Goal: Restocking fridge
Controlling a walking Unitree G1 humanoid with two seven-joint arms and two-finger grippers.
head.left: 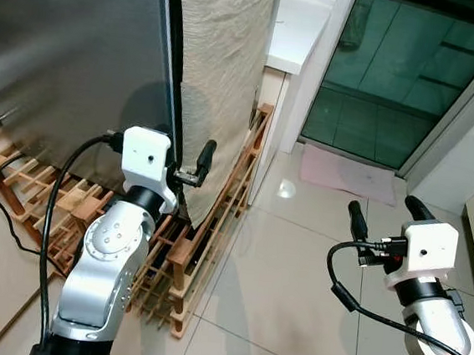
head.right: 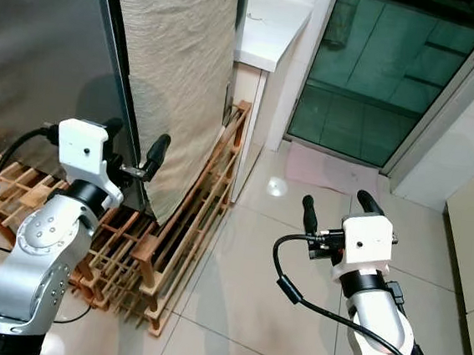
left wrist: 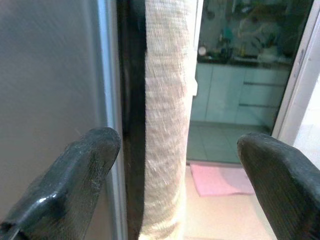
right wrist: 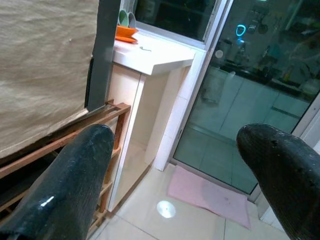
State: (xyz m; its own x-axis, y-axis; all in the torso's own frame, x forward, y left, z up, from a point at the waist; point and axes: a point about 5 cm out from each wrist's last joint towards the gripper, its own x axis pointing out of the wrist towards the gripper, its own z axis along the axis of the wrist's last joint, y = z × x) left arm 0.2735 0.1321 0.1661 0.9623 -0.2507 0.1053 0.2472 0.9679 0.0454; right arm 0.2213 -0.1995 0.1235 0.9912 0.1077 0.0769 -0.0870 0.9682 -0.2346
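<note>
Left gripper (head.left: 190, 163), jaws wide and empty, straddles the fridge door (head.left: 73, 53) edge; right gripper (head.left: 382, 211) open, empty

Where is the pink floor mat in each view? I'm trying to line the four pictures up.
Left eye view: the pink mat lies right of centre, on the tiles before the glass door.
Right eye view: near centre, at the same door.
Left wrist view: on the floor just past the beige cloth.
Right wrist view: on the tiles at the door's foot.
Shared landmark: the beige cloth.
</note>
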